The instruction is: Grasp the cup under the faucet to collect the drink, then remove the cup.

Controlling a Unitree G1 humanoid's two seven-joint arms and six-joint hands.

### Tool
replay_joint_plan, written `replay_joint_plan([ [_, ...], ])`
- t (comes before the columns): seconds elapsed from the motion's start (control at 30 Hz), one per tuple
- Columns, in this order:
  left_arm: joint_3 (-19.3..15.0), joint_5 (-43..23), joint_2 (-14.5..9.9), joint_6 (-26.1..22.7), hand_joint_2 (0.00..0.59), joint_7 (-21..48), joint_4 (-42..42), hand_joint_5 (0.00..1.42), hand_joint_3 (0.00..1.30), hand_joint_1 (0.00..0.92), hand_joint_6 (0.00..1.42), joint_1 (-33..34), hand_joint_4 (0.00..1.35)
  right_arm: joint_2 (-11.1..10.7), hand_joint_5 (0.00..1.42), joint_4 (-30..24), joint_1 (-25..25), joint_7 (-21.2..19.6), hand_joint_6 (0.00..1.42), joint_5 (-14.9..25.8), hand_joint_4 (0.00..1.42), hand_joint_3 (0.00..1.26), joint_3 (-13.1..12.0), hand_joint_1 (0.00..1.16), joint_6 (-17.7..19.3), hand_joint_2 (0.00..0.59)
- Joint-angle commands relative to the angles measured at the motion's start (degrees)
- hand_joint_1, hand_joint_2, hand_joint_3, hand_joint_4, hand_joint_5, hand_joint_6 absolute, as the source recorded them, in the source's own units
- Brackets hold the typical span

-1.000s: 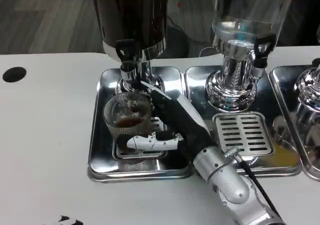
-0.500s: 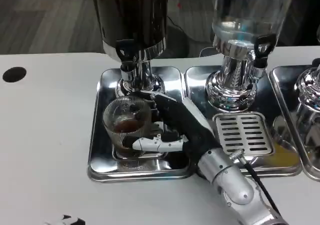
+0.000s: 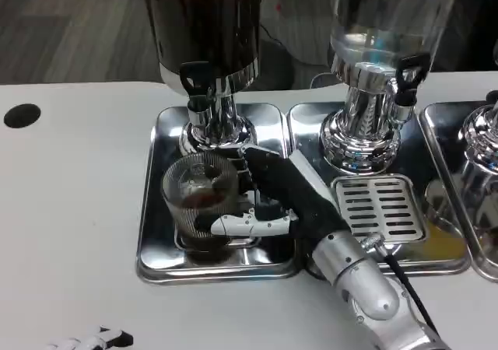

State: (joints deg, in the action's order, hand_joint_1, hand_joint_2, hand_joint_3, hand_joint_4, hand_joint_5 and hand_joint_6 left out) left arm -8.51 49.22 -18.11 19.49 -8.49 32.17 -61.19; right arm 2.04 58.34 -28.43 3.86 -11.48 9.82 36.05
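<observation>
Cup (image 3: 200, 202) — nearer now, in right hand (image 3: 272, 190)

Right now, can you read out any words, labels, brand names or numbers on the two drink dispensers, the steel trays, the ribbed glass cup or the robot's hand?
No readable text in this view.
Dark drink dispenser: no label or brand visible.
Clear drink dispenser: no lettering visible.
Shiny steel drip trays: plain, unmarked.
Ribbed glass cup, held by the right hand: no print.
Left hand, at the bottom edge: no marking legible.
</observation>
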Motion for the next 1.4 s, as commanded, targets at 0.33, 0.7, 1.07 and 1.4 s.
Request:
replay_joint_plan([
  [0.33, -0.3, -0.4, 0.3, 0.3, 0.087, 0.1, -0.2, 0.25, 0.31, 0.000, 0.42, -0.3, 0.25, 0.4, 0.51, -0.4, 0.8, 0.3, 0.46, 1.0, 0.48, 0.49, -0.7, 0.89, 2.6, 0.069],
  [0.7, 0.4, -0.7, 0.3, 0.1, 0.088, 0.4, -1.3, 0.25, 0.30, 0.000, 0.42, 0.8, 0.25, -0.2, 0.52, -2.7, 1.4, 1.5, 0.47, 2.3, 0.48, 0.49, -1.5, 0.89, 3.0, 0.071],
  [1.07, 0.8, -1.3, -0.1, -0.4, 0.087, 1.4, -2.3, 0.25, 0.30, 0.000, 0.42, 2.9, 0.24, -0.9, 0.53, -7.4, 3.0, 3.8, 0.47, 3.8, 0.49, 0.49, -2.7, 0.89, 2.4, 0.071],
  [1.4, 0.4, -2.4, -0.3, -0.3, 0.086, 2.0, -2.7, 0.25, 0.30, 0.000, 0.42, 4.6, 0.23, -3.4, 0.53, -14.3, 5.8, 5.9, 0.47, 3.6, 0.49, 0.49, -2.7, 0.89, 0.5, 0.071],
])
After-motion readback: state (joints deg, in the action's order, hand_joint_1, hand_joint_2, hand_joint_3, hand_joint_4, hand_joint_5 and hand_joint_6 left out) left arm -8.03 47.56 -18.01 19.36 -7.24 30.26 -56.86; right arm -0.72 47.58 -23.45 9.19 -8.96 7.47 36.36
